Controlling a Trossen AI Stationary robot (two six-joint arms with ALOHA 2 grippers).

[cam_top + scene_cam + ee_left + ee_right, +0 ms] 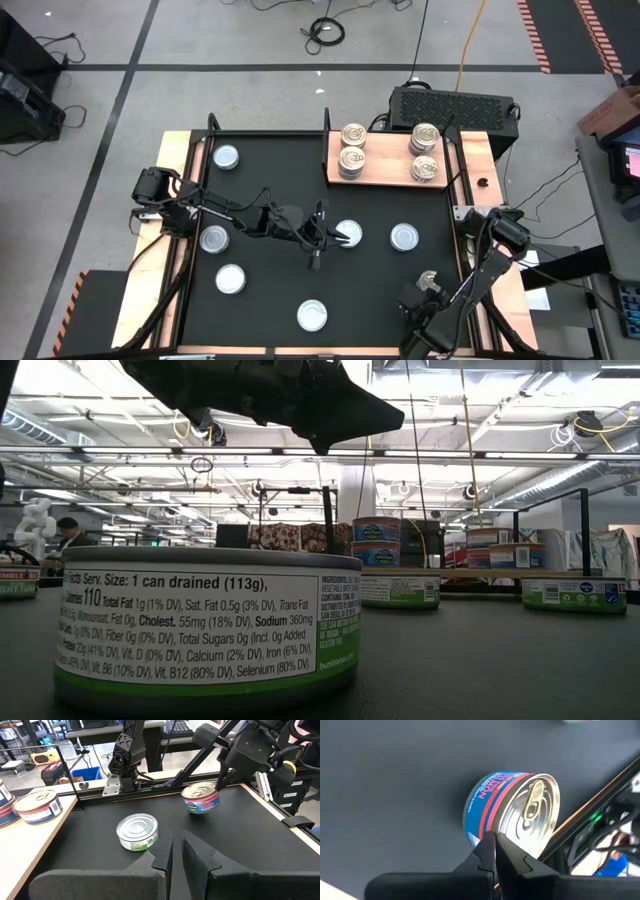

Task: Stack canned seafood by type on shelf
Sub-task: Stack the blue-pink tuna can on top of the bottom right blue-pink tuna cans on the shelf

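The wooden shelf point(388, 160) lies at the table's far right and bears gold-lidded tins in two spots on its left point(352, 160) and two on its right point(425, 167). Several silver-lidded tins sit on the black mat, one point(348, 234) mid-table. My left gripper point(318, 245) hangs just left of that tin point(137, 831), its fingers point(192, 855) a narrow gap apart with nothing between them. Whether a finger touches the tin, I cannot tell. At the near right my right gripper point(430, 283) is shut on a gold-lidded, blue-and-pink tin point(512, 810). My right gripper pinches the tin's rim point(506, 845) between its two fingers, at the edge where lid meets wall. The fingers slant steeply down from above. The tin point(201, 799) hangs tilted below them, clear of the mat, its pull-tab lid turned toward the wrist.
More silver tins stand at the mat's left point(214, 238), far left point(226, 156), near left point(230, 279), near middle point(312, 315) and right of centre point(404, 237). A black frame rail point(460, 180) runs along the right edge. A black box point(452, 108) stands behind the shelf.
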